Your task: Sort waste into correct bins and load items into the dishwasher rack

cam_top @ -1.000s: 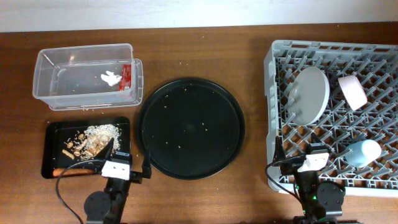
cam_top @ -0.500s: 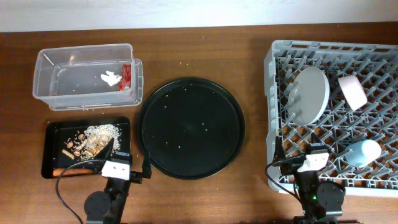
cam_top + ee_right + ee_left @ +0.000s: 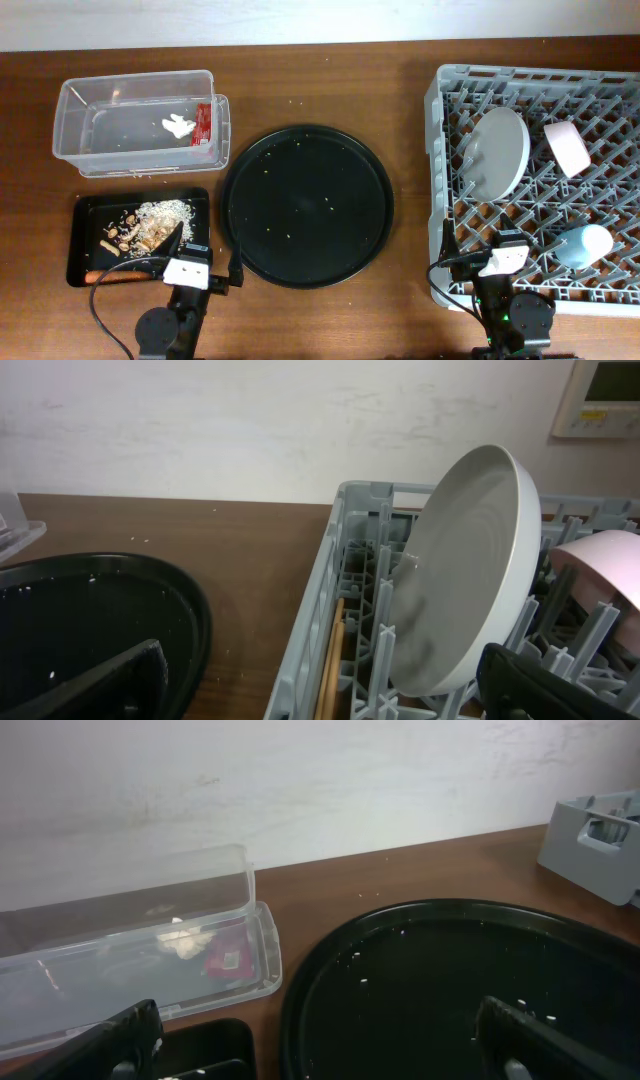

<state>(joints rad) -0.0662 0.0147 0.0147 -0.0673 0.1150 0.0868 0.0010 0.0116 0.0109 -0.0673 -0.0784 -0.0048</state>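
Pale grey plate (image 3: 465,560) upright in grey rack (image 3: 303,650), left gripper (image 3: 315,1020) and right gripper (image 3: 322,658) jaws wide

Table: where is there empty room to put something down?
Bare wood runs between the round black tray and the dishwasher rack, and along the back edge behind the clear tub. The round tray holds only specks. It is crowded at the left, where the tub and the small black tray sit close.

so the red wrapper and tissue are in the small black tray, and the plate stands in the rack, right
No: the wrapper and tissue are in the clear tub, as the overhead view shows. The plate does stand in the rack.
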